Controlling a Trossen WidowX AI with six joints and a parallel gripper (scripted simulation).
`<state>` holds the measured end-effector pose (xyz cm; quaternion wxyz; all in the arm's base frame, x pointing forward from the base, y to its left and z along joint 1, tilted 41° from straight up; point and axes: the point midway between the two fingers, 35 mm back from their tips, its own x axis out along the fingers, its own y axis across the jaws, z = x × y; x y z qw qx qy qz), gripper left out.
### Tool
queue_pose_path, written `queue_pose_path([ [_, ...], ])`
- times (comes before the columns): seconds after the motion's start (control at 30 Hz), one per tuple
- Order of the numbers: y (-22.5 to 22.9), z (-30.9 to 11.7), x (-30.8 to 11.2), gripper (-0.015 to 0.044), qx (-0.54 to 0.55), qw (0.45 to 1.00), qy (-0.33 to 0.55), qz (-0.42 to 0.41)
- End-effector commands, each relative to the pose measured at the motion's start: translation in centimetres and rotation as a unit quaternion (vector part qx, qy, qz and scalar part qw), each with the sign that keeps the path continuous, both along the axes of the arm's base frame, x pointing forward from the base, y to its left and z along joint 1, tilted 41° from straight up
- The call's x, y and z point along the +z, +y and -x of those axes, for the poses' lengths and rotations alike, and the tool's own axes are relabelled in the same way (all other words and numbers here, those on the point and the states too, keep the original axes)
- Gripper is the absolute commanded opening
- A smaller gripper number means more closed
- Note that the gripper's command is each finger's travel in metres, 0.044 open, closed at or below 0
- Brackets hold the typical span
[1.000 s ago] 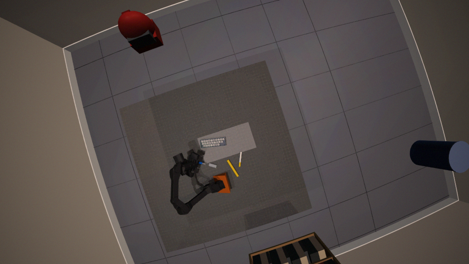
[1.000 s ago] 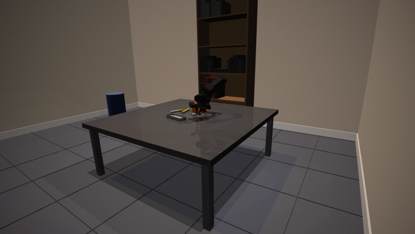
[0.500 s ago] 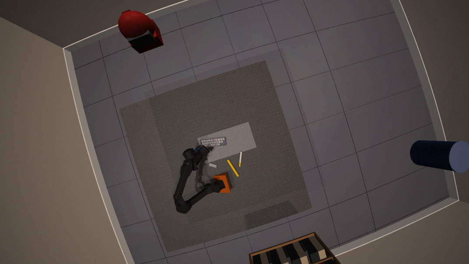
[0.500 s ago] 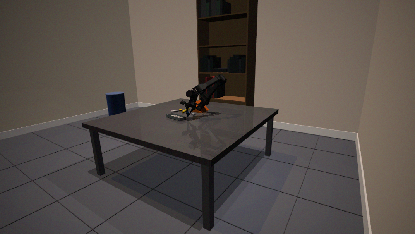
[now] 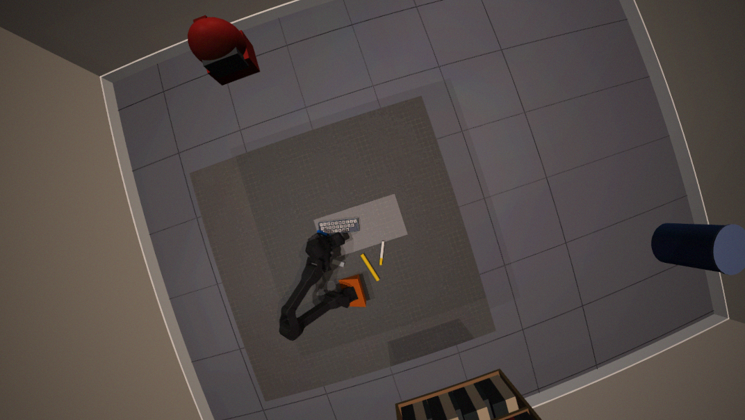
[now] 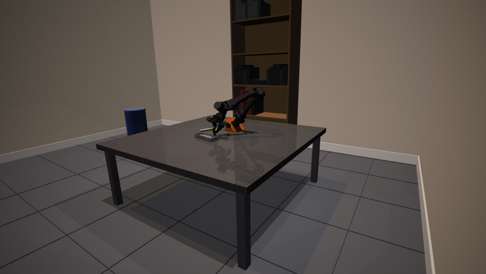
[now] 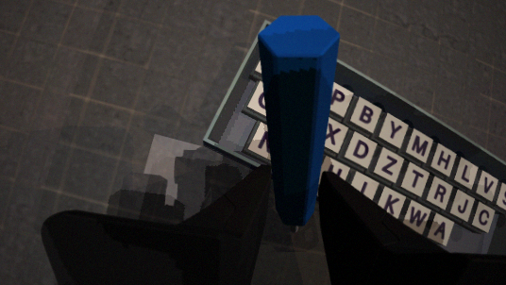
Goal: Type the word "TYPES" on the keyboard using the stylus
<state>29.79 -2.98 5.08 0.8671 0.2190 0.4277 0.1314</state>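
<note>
My gripper (image 7: 295,178) is shut on the blue six-sided stylus (image 5: 322,233) (image 6: 214,129) (image 7: 299,127), which stands roughly upright with its pale tip down. In the wrist view the tip shows just below the front edge of the keyboard (image 5: 338,225) (image 6: 205,137), towards its left part; its height is unclear. The key P (image 7: 339,100) shows right of the stylus, then Y (image 7: 393,132) and, one row lower, T (image 7: 415,178). S (image 7: 503,194) is cut off by the right frame edge. The stylus hides several keys, and I see no E.
A small light block (image 5: 342,264) lies near the arm. A yellow stick (image 5: 370,267) and a white-and-yellow stick (image 5: 381,251) lie right of it. The orange block (image 5: 361,298) (image 6: 234,126) sits at the arm's base. A pale rectangle (image 5: 383,219) lies around the keyboard.
</note>
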Motion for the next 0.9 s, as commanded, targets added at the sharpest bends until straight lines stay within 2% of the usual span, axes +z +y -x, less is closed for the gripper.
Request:
queue_pose_path([
  [0.0,-4.4,-1.0,-0.4,0.0,-0.101,0.995,-0.027,0.009],
  [0.47,-9.9,0.6,-0.1,0.0,-0.263,0.956,-0.109,-0.073],
  [0.87,-9.9,0.1,-1.1,0.0,-0.269,0.953,-0.113,-0.076],
])
